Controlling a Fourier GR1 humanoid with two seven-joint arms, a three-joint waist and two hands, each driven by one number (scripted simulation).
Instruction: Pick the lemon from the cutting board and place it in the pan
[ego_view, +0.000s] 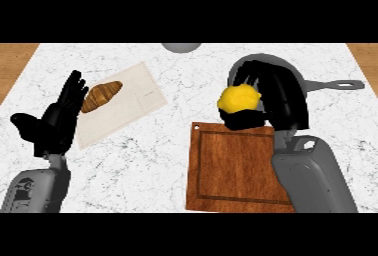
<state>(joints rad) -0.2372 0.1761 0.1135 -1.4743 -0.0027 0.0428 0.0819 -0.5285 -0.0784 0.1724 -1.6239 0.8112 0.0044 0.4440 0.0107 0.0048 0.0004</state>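
In the head view, the lemon (238, 98) was held in the curled fingers of the right hand (269, 102), above the board's (235, 170) far edge and beside the pan (295, 77). The left hand (52, 122) was kept open, fingers up, at the left by a croissant (101, 96).

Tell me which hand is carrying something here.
The right hand, curled around the yellow lemon between the cutting board and the pan. The left hand is open and holds nothing.
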